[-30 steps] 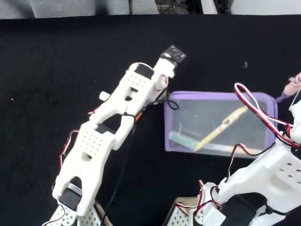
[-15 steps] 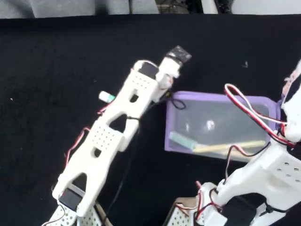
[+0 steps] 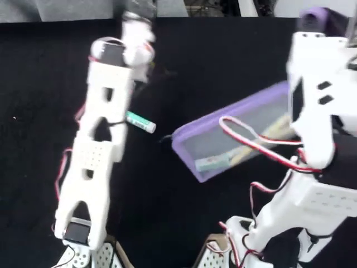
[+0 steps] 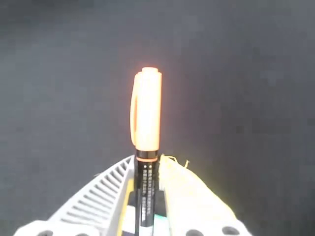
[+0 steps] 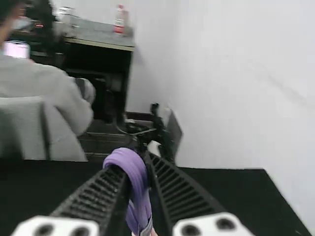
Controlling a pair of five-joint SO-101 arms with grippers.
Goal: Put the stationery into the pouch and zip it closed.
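Note:
My right gripper (image 3: 316, 17) is raised high at the back right, shut on the strap at one end of the purple see-through pouch (image 3: 234, 131), which hangs tilted down toward the table's middle. A pencil (image 3: 268, 139) and a green item (image 3: 211, 163) lie inside toward its lower end. In the right wrist view the pouch's purple strap loop (image 5: 133, 196) is pinched in the right gripper (image 5: 138, 164). My left gripper (image 4: 146, 161) is shut on a black pen with an orange cap (image 4: 147, 108). That left gripper (image 3: 136, 21) is at the table's back left.
A small white stick with a green cap (image 3: 140, 121) lies on the black tabletop (image 3: 223, 56) just right of the left arm. A person in a grey sleeve (image 5: 44, 123) sits beyond the table's far edge.
The right arm moved and turned the pouch, so it now hangs tilted and its contents slid low. The left arm swung from the pouch's corner to the back left.

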